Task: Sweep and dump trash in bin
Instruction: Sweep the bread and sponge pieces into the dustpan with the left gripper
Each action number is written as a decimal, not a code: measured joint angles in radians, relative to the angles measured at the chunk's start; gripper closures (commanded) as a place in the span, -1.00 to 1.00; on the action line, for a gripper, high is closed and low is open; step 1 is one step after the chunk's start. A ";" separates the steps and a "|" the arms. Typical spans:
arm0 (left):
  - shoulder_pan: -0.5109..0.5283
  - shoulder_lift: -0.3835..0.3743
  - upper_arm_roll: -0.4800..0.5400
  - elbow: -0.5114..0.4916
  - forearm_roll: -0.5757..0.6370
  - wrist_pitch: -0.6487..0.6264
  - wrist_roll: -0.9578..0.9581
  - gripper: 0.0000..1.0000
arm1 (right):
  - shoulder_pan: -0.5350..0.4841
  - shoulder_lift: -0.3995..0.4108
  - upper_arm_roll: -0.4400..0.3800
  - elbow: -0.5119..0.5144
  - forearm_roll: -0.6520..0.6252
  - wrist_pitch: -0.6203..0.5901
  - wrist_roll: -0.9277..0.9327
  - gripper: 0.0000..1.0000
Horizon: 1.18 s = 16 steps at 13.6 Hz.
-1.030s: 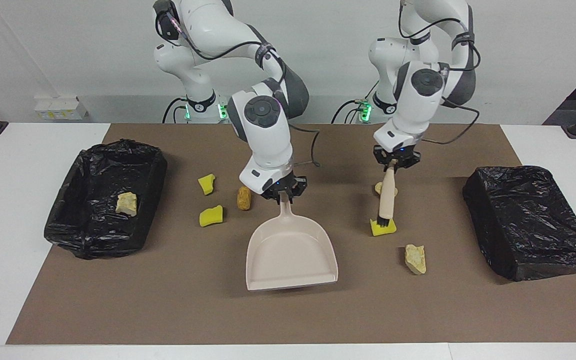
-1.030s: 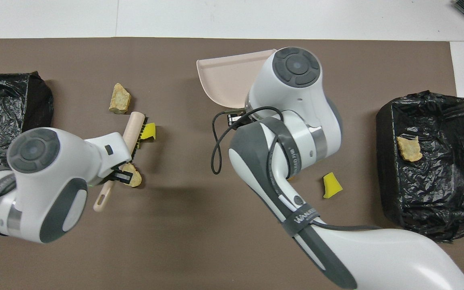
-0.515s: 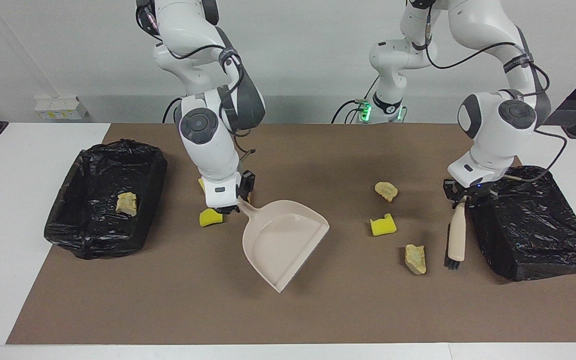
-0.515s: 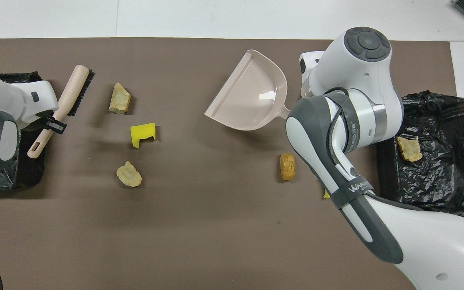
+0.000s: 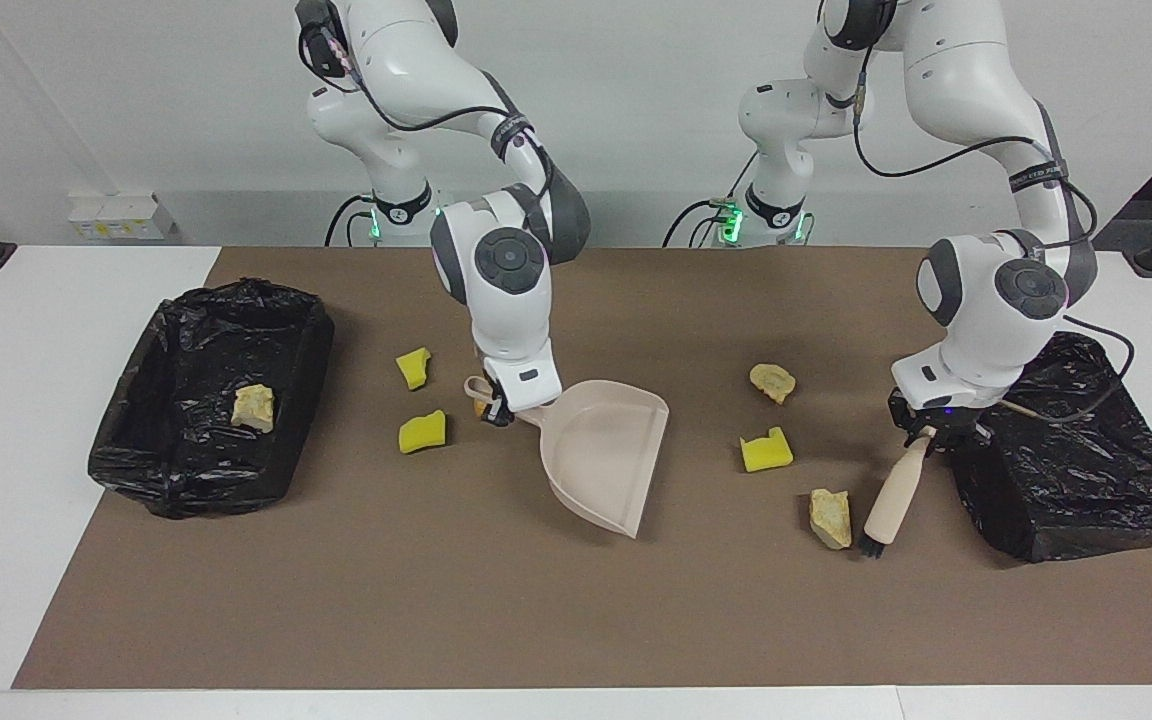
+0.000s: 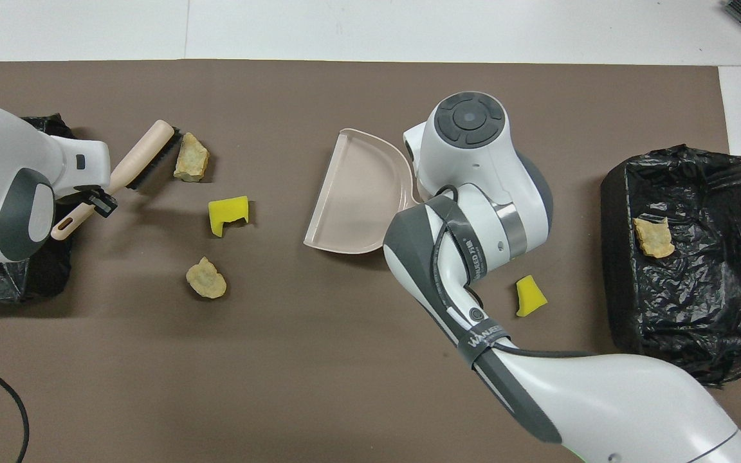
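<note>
The left end effector (image 5: 936, 432) is clamped on the brush (image 5: 891, 497), its bristles just beside a tan lump (image 5: 830, 517). The right end effector (image 5: 498, 405) grips the dustpan (image 5: 604, 452) handle mid-mat. Yellow sponge chunks (image 5: 422, 432) lie near the lined bin (image 5: 186, 470); bare mat (image 5: 436, 600) lies toward the table's edge.

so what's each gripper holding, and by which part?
Left gripper holds the brush by its handle end; right gripper holds the dustpan by its handle.
</note>
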 measured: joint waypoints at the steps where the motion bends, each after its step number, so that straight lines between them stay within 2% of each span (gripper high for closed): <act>1: 0.000 -0.005 -0.001 -0.017 0.000 0.000 0.011 1.00 | 0.003 0.000 0.000 -0.006 -0.002 0.006 -0.006 1.00; 5: -0.011 -0.070 -0.018 -0.124 0.000 -0.030 0.000 1.00 | 0.017 0.000 0.002 -0.042 -0.002 0.030 -0.039 1.00; 8: -0.047 -0.137 -0.025 -0.208 -0.001 -0.070 -0.111 1.00 | 0.062 -0.001 0.003 -0.075 -0.002 0.069 -0.039 1.00; 11: -0.124 -0.190 -0.027 -0.286 -0.001 -0.076 -0.399 1.00 | 0.081 -0.003 0.003 -0.083 -0.002 0.074 -0.039 1.00; 13: -0.161 -0.204 -0.029 -0.304 -0.016 -0.076 -0.586 1.00 | 0.085 -0.007 0.003 -0.085 -0.002 0.074 -0.039 1.00; 16: -0.201 -0.206 -0.030 -0.308 -0.156 -0.069 -0.786 1.00 | 0.085 -0.010 0.003 -0.092 -0.002 0.074 -0.040 1.00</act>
